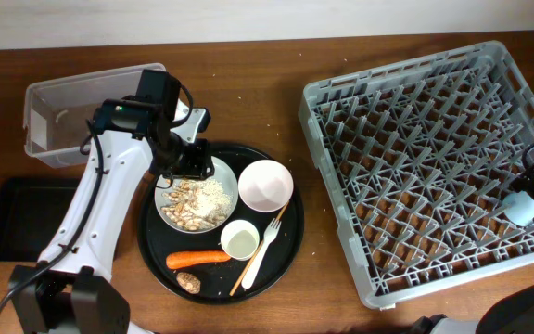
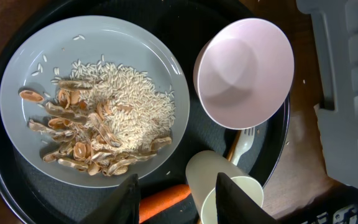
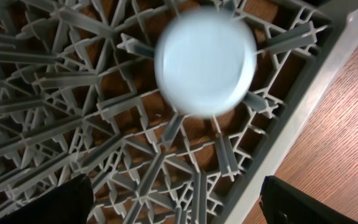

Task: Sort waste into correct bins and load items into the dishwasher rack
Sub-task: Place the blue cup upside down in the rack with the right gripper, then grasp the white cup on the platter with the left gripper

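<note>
So the step here looks like dropping the light-blue cup point(image 3: 205, 62) into the grey rack point(image 1: 406, 167). The cup sits among the pegs by the rack's right edge. The right hand point(image 3: 178, 190) hangs above it, fingers spread wide and clear of the cup, gripping nothing. The cup is a blurry pale disc in the wrist view, so I can't tell if it's seated or rocking, or which end is up.

My tip: pull that hand straight up and don't swing sideways, since those stiff plastic pegs catch fingers easily. A light, smooth cup like that will tip if nudged.

The left hand point(image 2: 178, 183) hovers over the round black tray point(image 1: 286, 269) on the left of the bench, fingers partly apart and empty. Below it:
- the glossy white plate point(image 2: 23, 74) with its food scraps point(image 2: 86, 143), loose rice and curled brown shell bits, which I'd guess will scatter
- the smooth white bowl point(image 2: 244, 71) to the right
- the small white cup point(image 1: 240, 239), plastic fork point(image 1: 262, 249) and thin chopstick point(image 1: 237, 288) nearer in
- the carrot point(image 1: 197, 259) and the knobbly brown lump point(image 1: 188, 281) at the near rim

The clear tub point(image 1: 63, 121) and the shallow black tray point(image 1: 26, 218) sit at far left.
</note>
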{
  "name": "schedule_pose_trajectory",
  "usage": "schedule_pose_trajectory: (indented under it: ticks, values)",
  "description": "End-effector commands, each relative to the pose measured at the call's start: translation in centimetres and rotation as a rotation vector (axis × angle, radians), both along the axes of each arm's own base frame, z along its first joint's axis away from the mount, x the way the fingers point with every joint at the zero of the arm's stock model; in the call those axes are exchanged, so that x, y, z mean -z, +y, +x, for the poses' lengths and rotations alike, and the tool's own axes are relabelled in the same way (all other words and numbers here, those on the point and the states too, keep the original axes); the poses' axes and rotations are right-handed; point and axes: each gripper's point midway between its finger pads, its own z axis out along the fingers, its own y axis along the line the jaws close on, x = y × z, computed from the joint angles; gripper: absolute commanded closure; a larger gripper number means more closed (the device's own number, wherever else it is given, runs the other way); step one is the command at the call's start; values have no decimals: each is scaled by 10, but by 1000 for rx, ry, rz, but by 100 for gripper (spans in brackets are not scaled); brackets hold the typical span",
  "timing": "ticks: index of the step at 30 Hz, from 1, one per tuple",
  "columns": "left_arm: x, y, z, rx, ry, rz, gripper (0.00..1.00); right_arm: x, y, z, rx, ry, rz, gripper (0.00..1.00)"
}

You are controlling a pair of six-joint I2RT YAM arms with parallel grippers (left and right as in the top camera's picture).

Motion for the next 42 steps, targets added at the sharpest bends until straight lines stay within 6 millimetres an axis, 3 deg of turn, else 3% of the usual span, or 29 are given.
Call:
schedule_pose_trajectory:
  ticks: [1, 3, 5, 7, 9, 13, 17, 21, 24, 29, 33, 35, 39, 41, 42]
  values:
    - [-5, 2, 2, 1, -17, 5, 61, 0, 6, 0, 0, -4, 24, 11]
    - [-5, 2, 2, 1, -17, 5, 61, 2, 18, -7, -5, 23, 77, 11]
    - [-5, 2, 2, 1, -17, 5, 61, 3, 48, -13, -69, 27, 208, 16]
    - [-5, 2, 2, 1, -18, 5, 61, -1, 78, -11, -212, 4, 304, 35]
    - [-5, 2, 2, 1, -18, 4, 60, -3, 107, -10, -346, 22, 354, 46]
    - [-5, 2, 2, 1, -17, 5, 55, 0, 183, -14, -666, 161, 404, 48]
    - [-5, 2, 2, 1, -18, 5, 54, 20, 245, -27, -903, 276, 418, 49]
    - [-5, 2, 2, 1, -18, 5, 54, 56, 289, -41, -980, 350, 390, 53]
    - [-5, 2, 2, 1, -18, 5, 54, 63, 314, -46, -1046, 362, 368, 60]
    - [-5, 2, 2, 1, -17, 5, 54, 69, 333, -51, -1102, 366, 345, 61]
    - [-5, 2, 2, 1, -16, 5, 54, 67, 313, -54, -1047, 421, 310, 60]
    - [-5, 1, 2, 2, -17, 4, 49, 47, 296, -44, -1010, 395, 248, 54]
    - [-4, -5, 0, 21, -16, 5, 45, -11, 295, -13, -1007, 182, 179, 43]
    - [2, -11, -13, 44, 28, 13, 45, -25, 295, -12, -1012, 134, 161, 27]
    - [5, -13, -21, 56, 57, 19, 45, -26, 295, -13, -1015, 133, 160, 25]
